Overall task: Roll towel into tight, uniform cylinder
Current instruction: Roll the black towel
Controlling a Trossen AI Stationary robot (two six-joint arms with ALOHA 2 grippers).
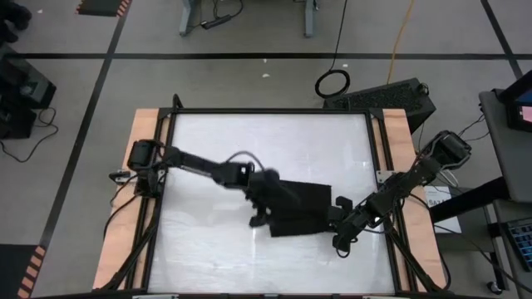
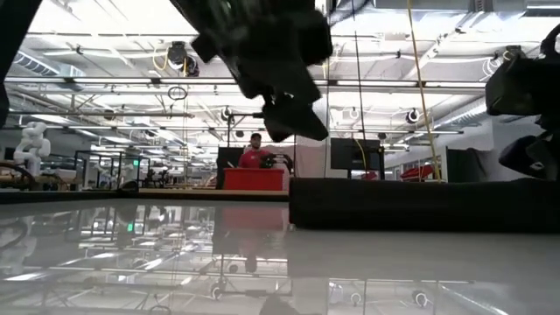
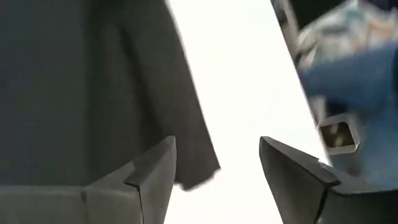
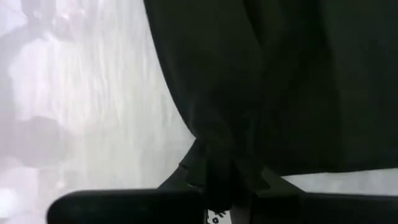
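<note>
The black towel point(image 1: 306, 208) lies folded and flat on the white table; in the low view it is a low dark slab point(image 2: 420, 206). My left gripper point(image 1: 263, 213) hangs open above the towel's left edge, clear of the cloth point(image 2: 293, 114). In its wrist view the fingers stand apart point(image 3: 214, 177), over a corner of the towel point(image 3: 106, 87). My right gripper point(image 1: 337, 219) is at the towel's right edge, shut on the cloth point(image 4: 217, 183). My right gripper pinches the towel's right edge, where the cloth bunches into a fold point(image 4: 219, 149) between the two fingers. It comes in low from the table's right side. The rest of the towel point(image 4: 298, 81) lies spread on the table; the number of layers does not show.
The white table top point(image 1: 249, 141) is framed by wooden side rails point(image 1: 141, 141) and black bars. Bare table lies on the far side and near side of the towel. A person in red point(image 2: 256, 157) stands far off in the room behind.
</note>
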